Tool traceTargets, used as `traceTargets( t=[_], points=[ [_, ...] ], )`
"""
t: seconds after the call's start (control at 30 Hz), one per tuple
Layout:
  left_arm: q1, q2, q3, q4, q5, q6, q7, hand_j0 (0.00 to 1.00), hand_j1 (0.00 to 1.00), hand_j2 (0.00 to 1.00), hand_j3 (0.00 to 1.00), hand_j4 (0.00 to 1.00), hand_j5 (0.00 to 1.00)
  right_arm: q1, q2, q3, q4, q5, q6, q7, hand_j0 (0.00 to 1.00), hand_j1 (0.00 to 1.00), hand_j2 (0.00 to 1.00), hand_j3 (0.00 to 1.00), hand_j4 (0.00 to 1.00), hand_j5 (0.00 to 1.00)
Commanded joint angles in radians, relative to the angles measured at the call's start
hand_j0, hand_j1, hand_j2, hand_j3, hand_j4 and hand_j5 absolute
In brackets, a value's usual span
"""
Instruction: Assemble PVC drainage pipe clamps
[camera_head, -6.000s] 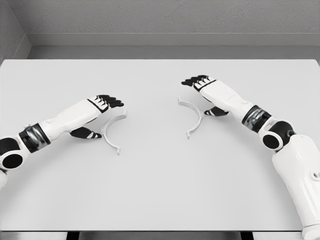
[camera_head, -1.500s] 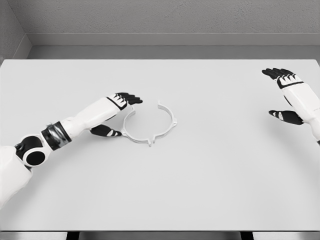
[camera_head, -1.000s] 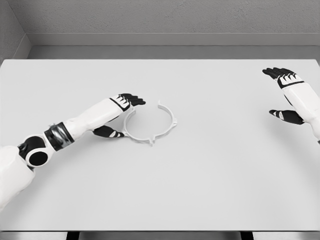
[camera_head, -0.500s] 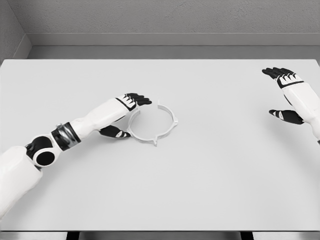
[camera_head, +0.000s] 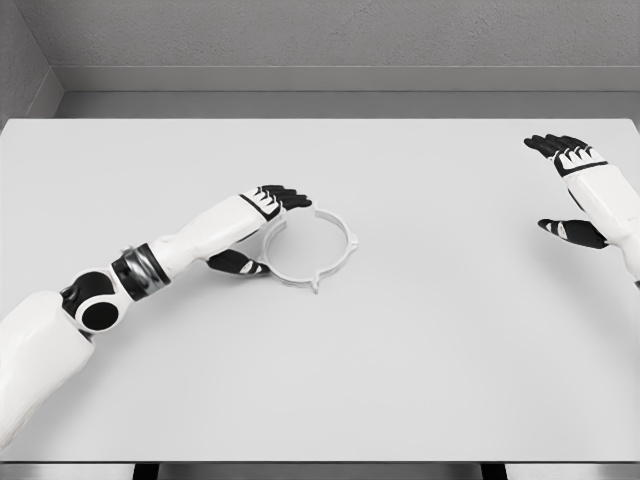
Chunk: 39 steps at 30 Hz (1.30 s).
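From the head view, you see the clamp ring (camera_head: 310, 246) lying flat on the white table (camera_head: 420, 360), a little left of the middle. Half a second ago there was a visible gap at the ring's upper left, between the left half and the right half; now that gap looks closed, and the two halves read as one continuous circle with a small tab sticking out at the lower edge. Your left hand (camera_head: 262, 228) has advanced to the right over the last second and a half, pushing its half along the table until it met the other one. The hand sits against the ring's left side, fingers extended over the upper rim and thumb low beside the lower left arc; it is spread and pressing sideways, not wrapped around anything.

Your right hand (camera_head: 575, 190) is well apart at the table's far right edge, fingers relaxed and holding nothing, and it has not shifted in that time.

You can judge the joining step as nearly done. Whether the halves have actually latched at both seams cannot be told from here.
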Motion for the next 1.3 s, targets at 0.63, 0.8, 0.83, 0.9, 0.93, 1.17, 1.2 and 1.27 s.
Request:
traceTargets(
  t=[0.63, 0.8, 0.83, 0.9, 0.93, 1.17, 1.2, 1.27],
  points=[
    [-0.003, -0.039, -0.001, 0.004, 0.007, 0.0, 0.001, 1.0, 1.0, 1.0, 1.0, 1.0, 1.0, 0.002, -0.001, 0.0, 0.001, -0.007, 0.001, -0.001, 1.0, 1.0, 1.0, 1.0, 1.0, 1.0],
    [-0.006, -0.042, -0.001, 0.006, 0.007, 0.0, 0.001, 1.0, 1.0, 1.0, 1.0, 1.0, 1.0, 0.002, -0.001, 0.0, 0.001, -0.007, 0.001, -0.001, 1.0, 1.0, 1.0, 1.0, 1.0, 1.0],
    [-0.006, -0.042, -0.001, 0.006, 0.007, 0.0, 0.001, 1.0, 1.0, 1.0, 1.0, 1.0, 1.0, 0.002, -0.001, 0.0, 0.001, -0.007, 0.001, 0.001, 1.0, 1.0, 1.0, 1.0, 1.0, 1.0],
    [-0.009, -0.043, -0.001, 0.006, 0.007, 0.0, 0.001, 1.0, 1.0, 1.0, 1.0, 1.0, 1.0, 0.002, -0.001, 0.0, 0.0, -0.007, 0.001, 0.001, 1.0, 1.0, 1.0, 1.0, 1.0, 1.0],
    [-0.009, -0.043, -0.001, 0.007, 0.007, 0.0, 0.001, 1.0, 1.0, 1.0, 1.0, 1.0, 1.0, 0.002, -0.001, 0.0, 0.0, -0.007, 0.001, -0.001, 1.0, 1.0, 1.0, 1.0, 1.0, 1.0],
    [-0.012, -0.051, -0.001, 0.017, 0.007, 0.0, 0.001, 1.0, 1.0, 1.0, 1.0, 1.0, 1.0, 0.002, -0.001, 0.0, 0.001, -0.007, 0.001, -0.001, 1.0, 1.0, 1.0, 1.0, 1.0, 1.0],
    [-0.011, -0.051, -0.001, 0.015, 0.007, 0.0, 0.001, 1.0, 1.0, 1.0, 1.0, 1.0, 1.0, 0.002, -0.001, 0.0, 0.0, -0.007, 0.001, 0.001, 1.0, 1.0, 1.0, 1.0, 1.0, 1.0],
    [-0.011, -0.051, 0.001, 0.015, 0.01, 0.0, 0.001, 1.0, 1.0, 1.0, 1.0, 1.0, 1.0, 0.002, -0.001, 0.0, 0.001, -0.007, 0.001, -0.001, 1.0, 1.0, 1.0, 1.0, 1.0, 1.0]
  ],
)
